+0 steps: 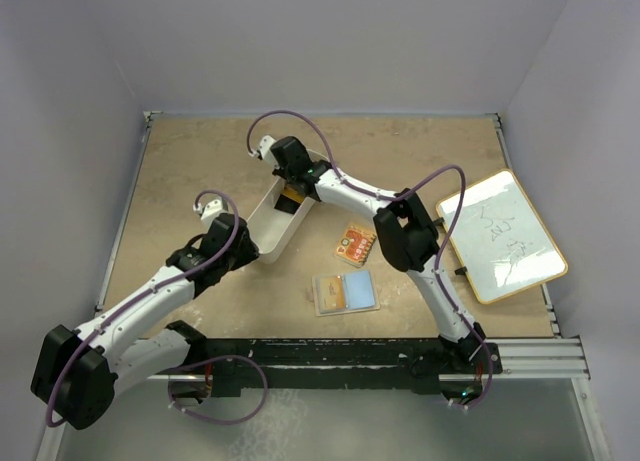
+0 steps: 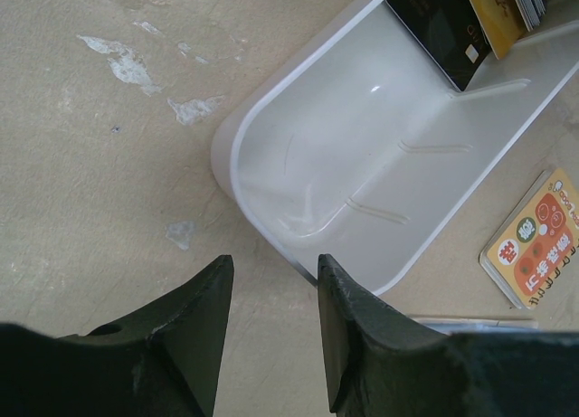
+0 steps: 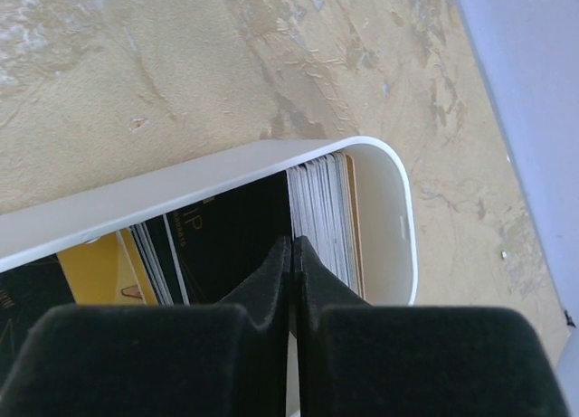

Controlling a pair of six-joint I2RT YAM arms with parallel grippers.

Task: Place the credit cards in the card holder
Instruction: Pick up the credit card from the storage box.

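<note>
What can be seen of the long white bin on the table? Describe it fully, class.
The white bin is a long, shallow tray of glossy plastic with rounded ends, low walls and faint ribs on its floor. It lies diagonally on the table. Its near end is bare; its far end holds the credit cards, packed on edge. The right hand, shut, reaches into that end. The left hand, open, hovers by the near end, not gripping it.

Bin (image 1: 268, 226) is white, cards (image 2: 443, 23) in it blk + orange-gold. Packet (image 1: 355, 245) orange-red w/ round patterns. Surface (image 1: 200, 171) mottled tan. Fingers (image 2: 194, 326) blk, cables (image 1: 300, 121) purple.
</note>
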